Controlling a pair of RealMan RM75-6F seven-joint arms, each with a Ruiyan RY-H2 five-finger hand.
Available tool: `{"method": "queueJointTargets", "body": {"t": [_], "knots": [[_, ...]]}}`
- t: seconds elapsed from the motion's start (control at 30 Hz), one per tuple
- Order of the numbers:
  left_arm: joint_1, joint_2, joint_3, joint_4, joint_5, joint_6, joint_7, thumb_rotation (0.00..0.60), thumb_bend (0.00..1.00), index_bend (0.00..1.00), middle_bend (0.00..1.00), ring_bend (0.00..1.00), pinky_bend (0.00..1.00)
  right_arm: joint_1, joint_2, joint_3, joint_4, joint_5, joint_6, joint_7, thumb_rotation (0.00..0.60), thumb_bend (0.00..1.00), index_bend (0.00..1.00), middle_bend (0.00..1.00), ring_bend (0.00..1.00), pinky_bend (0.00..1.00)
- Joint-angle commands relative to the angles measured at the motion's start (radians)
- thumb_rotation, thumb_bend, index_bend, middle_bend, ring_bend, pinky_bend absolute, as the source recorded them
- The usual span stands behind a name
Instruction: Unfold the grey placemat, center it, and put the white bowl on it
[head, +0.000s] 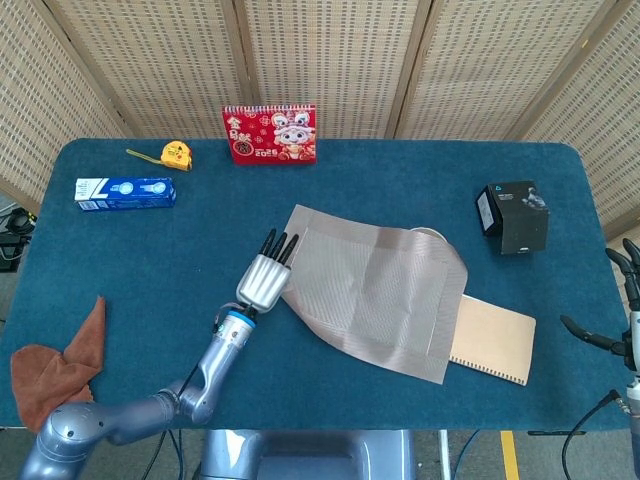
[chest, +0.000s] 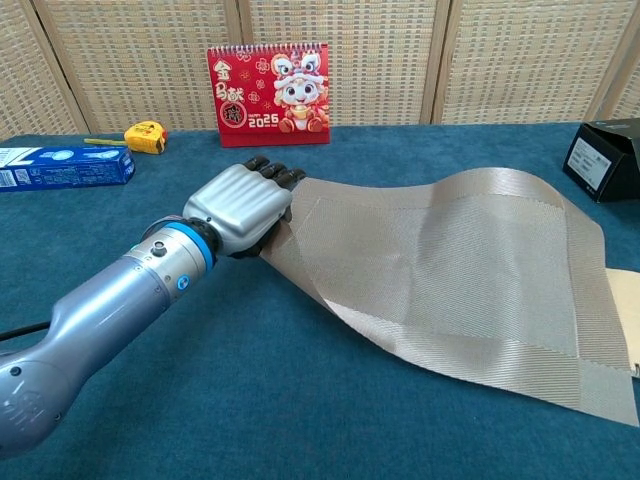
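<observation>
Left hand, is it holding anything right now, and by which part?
The left hand grips the grey placemat by its left edge; the right hand holds nothing.

I see the blue table (head: 120, 250). The mat (head: 380, 290) lies right of my left hand (head: 262, 280), the cloth (head: 60, 360) far left.

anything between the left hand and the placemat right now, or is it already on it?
Nothing visible stands between them. The left hand already grips the grey placemat at its left edge, low over the table. A pale rim peeks from under the mat's raised far edge; possibly the bowl, but too little shows to tell.
</observation>
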Motion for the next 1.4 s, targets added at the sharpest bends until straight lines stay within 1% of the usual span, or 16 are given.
{"method": "queueJointTargets", "body": {"t": [0.03, 0.3, 0.37, 0.53, 0.67, 0.7, 0.77, 0.87, 1.03, 1.17, 1.3, 1.4], "knots": [[0.009, 0.007, 0.004, -0.004, 0.011, 0.014, -0.007, 0.600, 0.60, 0.74, 0.00, 0.00, 0.00, 0.000, 0.001, 0.000, -0.001, -0.001, 0.001, 0.001, 0.600, 0.20, 0.14, 0.00, 0.00, 0.00], [0.044, 0.059, 0.023, -0.070, 0.038, 0.053, -0.009, 0.600, 0.60, 0.74, 0.00, 0.00, 0.00, -0.001, 0.002, -0.006, -0.007, -0.015, 0.010, -0.007, 0.600, 0.20, 0.14, 0.00, 0.00, 0.00], [0.060, 0.087, 0.031, -0.107, 0.042, 0.066, 0.003, 0.600, 0.60, 0.74, 0.00, 0.00, 0.00, -0.002, 0.002, -0.006, -0.010, -0.016, 0.012, -0.009, 0.600, 0.20, 0.14, 0.00, 0.00, 0.00], [0.118, 0.190, 0.067, -0.247, 0.051, 0.110, 0.048, 0.600, 0.60, 0.74, 0.00, 0.00, 0.00, -0.002, 0.003, -0.010, -0.017, -0.024, 0.016, -0.020, 0.600, 0.20, 0.14, 0.00, 0.00, 0.00], [0.152, 0.243, 0.089, -0.329, 0.039, 0.124, 0.080, 0.600, 0.60, 0.74, 0.00, 0.00, 0.00, -0.002, 0.002, -0.013, -0.020, -0.029, 0.018, -0.028, 0.600, 0.20, 0.14, 0.00, 0.00, 0.00], [0.172, 0.273, 0.105, -0.381, 0.032, 0.134, 0.100, 0.600, 0.60, 0.74, 0.00, 0.00, 0.00, -0.002, 0.001, -0.014, -0.023, -0.032, 0.021, -0.032, 0.600, 0.20, 0.14, 0.00, 0.00, 0.00], [0.193, 0.308, 0.123, -0.446, 0.023, 0.144, 0.131, 0.600, 0.60, 0.74, 0.00, 0.00, 0.00, -0.002, 0.001, -0.015, -0.026, -0.035, 0.024, -0.037, 0.600, 0.20, 0.14, 0.00, 0.00, 0.00], [0.231, 0.376, 0.164, -0.583, 0.001, 0.166, 0.215, 0.600, 0.60, 0.74, 0.00, 0.00, 0.00, -0.003, -0.001, -0.019, -0.032, -0.043, 0.030, -0.052, 0.600, 0.20, 0.14, 0.00, 0.00, 0.00], [0.272, 0.425, 0.215, -0.720, -0.004, 0.189, 0.257, 0.600, 0.60, 0.74, 0.00, 0.00, 0.00, -0.004, -0.003, -0.024, -0.041, -0.053, 0.036, -0.064, 0.600, 0.20, 0.14, 0.00, 0.00, 0.00], [0.298, 0.451, 0.263, -0.795, 0.035, 0.204, 0.257, 0.600, 0.60, 0.73, 0.00, 0.00, 0.00, -0.005, -0.005, -0.029, -0.045, -0.061, 0.042, -0.074, 0.600, 0.20, 0.14, 0.00, 0.00, 0.00], [0.320, 0.467, 0.308, -0.832, 0.089, 0.218, 0.265, 0.600, 0.60, 0.70, 0.00, 0.00, 0.00, -0.006, -0.006, -0.032, -0.049, -0.064, 0.045, -0.081, 0.600, 0.20, 0.14, 0.00, 0.00, 0.00], [0.335, 0.477, 0.336, -0.848, 0.125, 0.221, 0.263, 0.600, 0.58, 0.61, 0.00, 0.00, 0.00, -0.007, -0.007, -0.035, -0.052, -0.068, 0.046, -0.087, 0.600, 0.20, 0.14, 0.00, 0.00, 0.00]]}}
